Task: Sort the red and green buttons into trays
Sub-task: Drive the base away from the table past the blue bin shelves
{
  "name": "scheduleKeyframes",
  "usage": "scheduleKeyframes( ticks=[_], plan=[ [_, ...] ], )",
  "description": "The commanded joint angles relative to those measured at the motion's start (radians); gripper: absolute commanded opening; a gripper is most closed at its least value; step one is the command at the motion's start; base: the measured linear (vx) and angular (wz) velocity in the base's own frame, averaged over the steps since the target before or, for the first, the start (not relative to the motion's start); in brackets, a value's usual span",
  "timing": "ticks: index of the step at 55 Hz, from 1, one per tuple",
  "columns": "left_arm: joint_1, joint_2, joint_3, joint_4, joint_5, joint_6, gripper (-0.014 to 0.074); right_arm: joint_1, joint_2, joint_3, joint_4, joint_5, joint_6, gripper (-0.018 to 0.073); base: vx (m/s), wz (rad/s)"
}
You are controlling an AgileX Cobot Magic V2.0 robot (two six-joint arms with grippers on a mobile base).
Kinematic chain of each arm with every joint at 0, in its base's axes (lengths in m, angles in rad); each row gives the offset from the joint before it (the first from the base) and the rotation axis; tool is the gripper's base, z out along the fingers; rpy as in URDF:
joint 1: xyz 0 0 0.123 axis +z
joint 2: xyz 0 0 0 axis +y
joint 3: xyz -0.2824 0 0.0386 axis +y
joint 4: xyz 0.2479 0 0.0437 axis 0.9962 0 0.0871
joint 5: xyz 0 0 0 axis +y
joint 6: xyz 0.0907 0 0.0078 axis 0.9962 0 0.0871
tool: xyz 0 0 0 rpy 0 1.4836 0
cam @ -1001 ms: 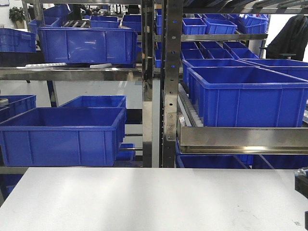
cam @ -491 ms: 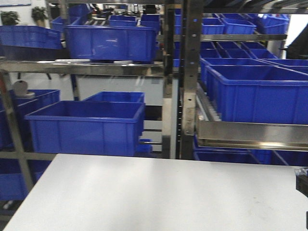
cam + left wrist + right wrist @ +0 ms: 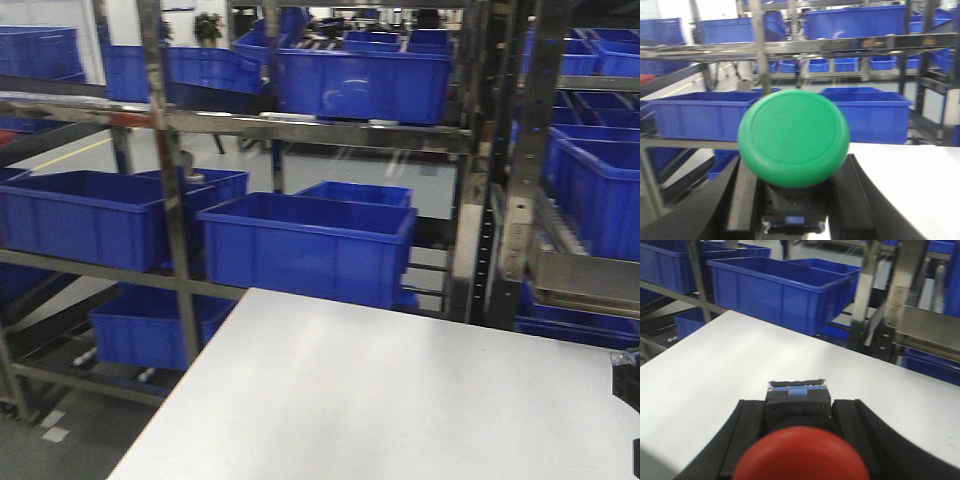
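In the left wrist view a green button [image 3: 793, 137] with a wide domed cap fills the middle, its dark body clamped between the black fingers of my left gripper [image 3: 796, 200], which is shut on it. In the right wrist view a red button [image 3: 799, 460] is seen from behind its blurred cap, and my right gripper [image 3: 797, 412] is shut on its dark blocky body above the white table [image 3: 715, 375]. Of the trays only an edge of the red one is in view, at the far left of the front view and the left wrist view. At the front view's right edge only a dark part of an arm [image 3: 628, 378] shows.
Steel racks [image 3: 172, 210] loaded with deep blue crates [image 3: 305, 245] stand right behind the white table [image 3: 380, 390]. The table's left edge runs diagonally, with grey floor [image 3: 70, 430] below it at the lower left. More crates [image 3: 775, 290] line the far side.
The front view has swung to the left: the racks and crates slid rightward across the frame, and the table's left edge and the floor have come into view.
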State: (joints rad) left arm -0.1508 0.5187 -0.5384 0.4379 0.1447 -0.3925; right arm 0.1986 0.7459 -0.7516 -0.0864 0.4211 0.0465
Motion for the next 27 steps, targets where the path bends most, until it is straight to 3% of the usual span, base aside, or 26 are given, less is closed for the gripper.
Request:
scheduleKeyframes(
  ticks=[1,27],
  plan=[
    [-0.005,0.003,-0.029,-0.001,-0.08,-0.009,0.0,-0.001,-0.005,-0.03,-0.003,-0.092,0.001,-0.0009,-0.1,0.41],
    [-0.005,0.003,-0.029,-0.001,-0.08,-0.009,0.0,-0.001,-0.005,-0.03,-0.003,-0.092,0.001,-0.0009,-0.07,0.45]
  ],
)
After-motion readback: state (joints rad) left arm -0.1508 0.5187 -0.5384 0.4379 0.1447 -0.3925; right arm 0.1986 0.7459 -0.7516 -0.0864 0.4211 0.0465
